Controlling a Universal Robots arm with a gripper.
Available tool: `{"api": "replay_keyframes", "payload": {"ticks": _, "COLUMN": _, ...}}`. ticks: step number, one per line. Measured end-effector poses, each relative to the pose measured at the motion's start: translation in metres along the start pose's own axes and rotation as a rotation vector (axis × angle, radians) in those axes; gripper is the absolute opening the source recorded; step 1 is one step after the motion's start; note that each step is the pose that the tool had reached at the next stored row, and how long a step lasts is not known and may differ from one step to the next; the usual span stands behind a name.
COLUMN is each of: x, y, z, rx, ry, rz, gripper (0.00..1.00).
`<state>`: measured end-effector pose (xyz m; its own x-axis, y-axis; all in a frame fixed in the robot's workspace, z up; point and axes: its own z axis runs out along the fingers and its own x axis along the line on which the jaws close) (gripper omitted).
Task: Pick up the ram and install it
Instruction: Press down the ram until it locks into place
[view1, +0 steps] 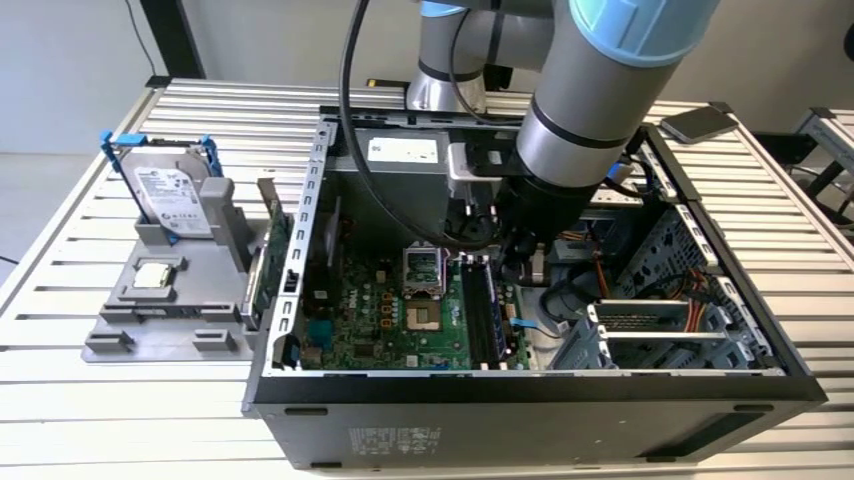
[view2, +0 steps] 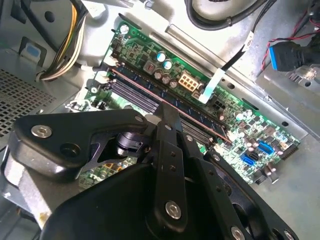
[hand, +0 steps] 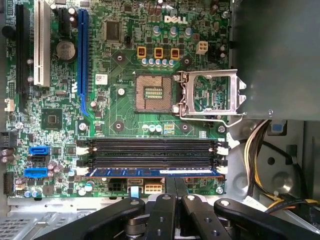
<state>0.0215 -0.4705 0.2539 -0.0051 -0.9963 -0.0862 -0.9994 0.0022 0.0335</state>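
Looking down past the gripper (hand: 175, 192) in the first wrist view, I see the ram (hand: 155, 171) standing on edge in the slot nearest it on the green board (hand: 120, 100); fingers pressed together, pinching its top edge mid-length. Long axis runs along the slots (hand: 152, 145), crosswise to the fingers. Fully seated or not: can't tell

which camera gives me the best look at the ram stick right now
The first wrist view: the ram runs its whole length along a black slot of the green board, seen from above, with the gripper at its middle. The second wrist view shows it slanting, partly behind the gripper. The exterior view shows a thin dark strip.
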Motion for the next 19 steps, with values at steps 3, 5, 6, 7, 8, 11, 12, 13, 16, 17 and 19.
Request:
{"api": "replay_keyframes", "payload": {"ticks": 3, "x": 0.0006, "y": -0.0001, "z": 0.0031, "rx": 0.0000, "ry": 0.0002, "rz": 0.000, "gripper": 0.00}}
{"api": "replay_keyframes", "payload": {"ticks": 5, "x": 0.0010, "y": -0.0003, "z": 0.0070, "rx": 0.0002, "ry": 0.0000, "rz": 0.000, "gripper": 0.00}}
{"api": "replay_keyframes", "payload": {"ticks": 6, "x": 0.0011, "y": -0.0003, "z": 0.0089, "rx": 0.0003, "ry": -0.0001, "rz": 0.000, "gripper": 0.00}}
{"api": "replay_keyframes", "payload": {"ticks": 7, "x": 0.0013, "y": -0.0004, "z": 0.0106, "rx": 0.0005, "ry": 0.0002, "rz": 0.000, "gripper": 0.00}}
{"api": "replay_keyframes", "payload": {"ticks": 8, "x": 0.0014, "y": -0.0005, "z": 0.0123, "rx": 0.0005, "ry": 0.0001, "rz": 0.000, "gripper": 0.00}}
{"api": "replay_keyframes", "payload": {"ticks": 11, "x": 0.0019, "y": -0.0006, "z": 0.0178, "rx": 0.0006, "ry": 0.0000, "rz": 0.000, "gripper": 0.00}}
{"api": "replay_keyframes", "payload": {"ticks": 12, "x": 0.0020, "y": -0.0007, "z": 0.0196, "rx": 0.0007, "ry": 0.0001, "rz": 0.000, "gripper": 0.00}}
{"api": "replay_keyframes", "payload": {"ticks": 13, "x": 0.0022, "y": -0.0008, "z": 0.0213, "rx": 0.0007, "ry": 0.0001, "rz": 0.000, "gripper": 0.00}}
{"api": "replay_keyframes", "payload": {"ticks": 16, "x": 0.0025, "y": -0.0009, "z": 0.0246, "rx": 0.0006, "ry": 0.0005, "rz": 0.000, "gripper": 0.00}}
{"api": "replay_keyframes", "payload": {"ticks": 17, "x": 0.0028, "y": -0.0009, "z": 0.0256, "rx": 0.0007, "ry": 0.0005, "rz": 0.000, "gripper": 0.00}}
{"api": "replay_keyframes", "payload": {"ticks": 19, "x": 0.0041, "y": -0.0010, "z": 0.0265, "rx": 0.0000, "ry": 0.0007, "rz": 0.000, "gripper": 0.00}}
